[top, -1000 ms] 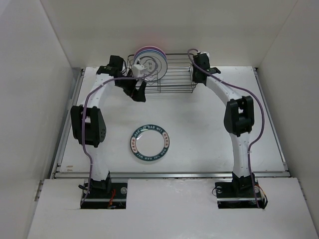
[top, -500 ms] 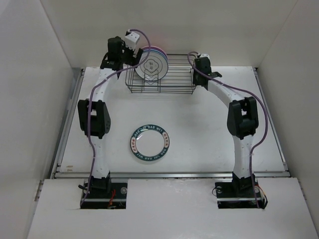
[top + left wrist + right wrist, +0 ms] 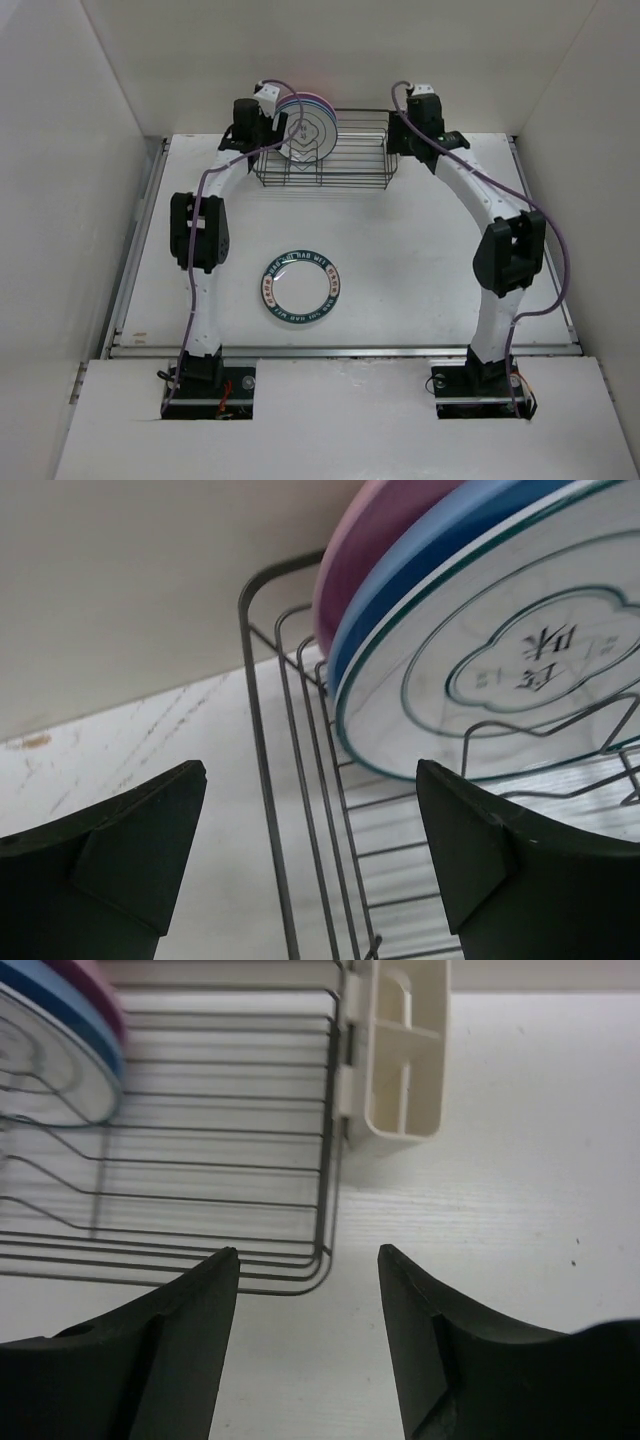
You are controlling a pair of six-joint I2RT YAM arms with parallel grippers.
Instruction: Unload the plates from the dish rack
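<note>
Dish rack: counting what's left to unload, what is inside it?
White plate, blue plate and pink plate stand at its left end; each covers most of the next.

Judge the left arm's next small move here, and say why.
Probably ease the left gripper toward the white plate until its open jaws straddle the rim: it is the front one of three standing in the dish rack, and the jaws hold nothing.

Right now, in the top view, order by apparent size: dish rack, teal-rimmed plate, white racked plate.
dish rack
teal-rimmed plate
white plate
The white one stands farther away and angled, so the plates' ranking is unsure.
</note>
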